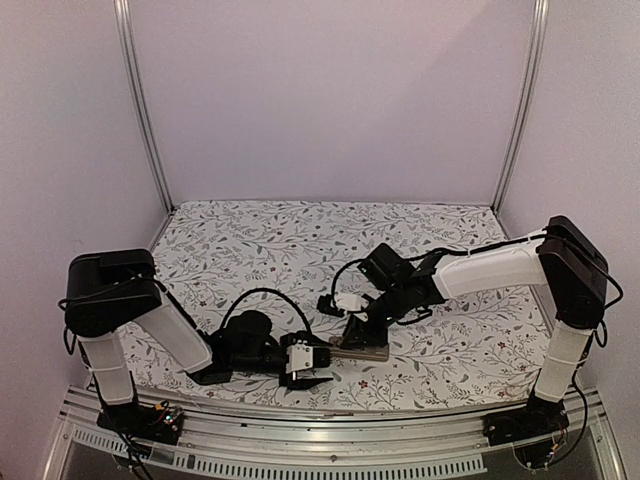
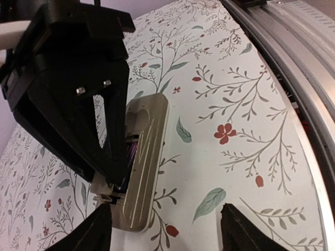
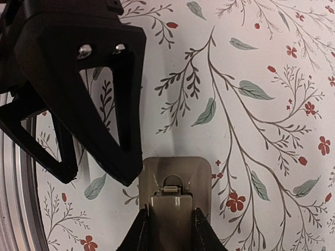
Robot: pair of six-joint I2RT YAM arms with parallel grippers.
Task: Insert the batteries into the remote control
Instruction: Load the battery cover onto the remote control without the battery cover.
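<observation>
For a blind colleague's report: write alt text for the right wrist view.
The right gripper clamps one end of the remote control, its grey-tan back facing the camera, over a floral tablecloth. The left gripper, jaws open, hangs at upper left with one fingertip close beside the remote.

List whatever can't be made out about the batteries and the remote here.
- Batteries: left wrist view shows only a purple sliver beside the right fingers; count unclear.
- Remote control: front lies face down; its near end leaves the right wrist view's bottom edge.
- Top view: remote too small, partly under both arms' fingers.
</observation>
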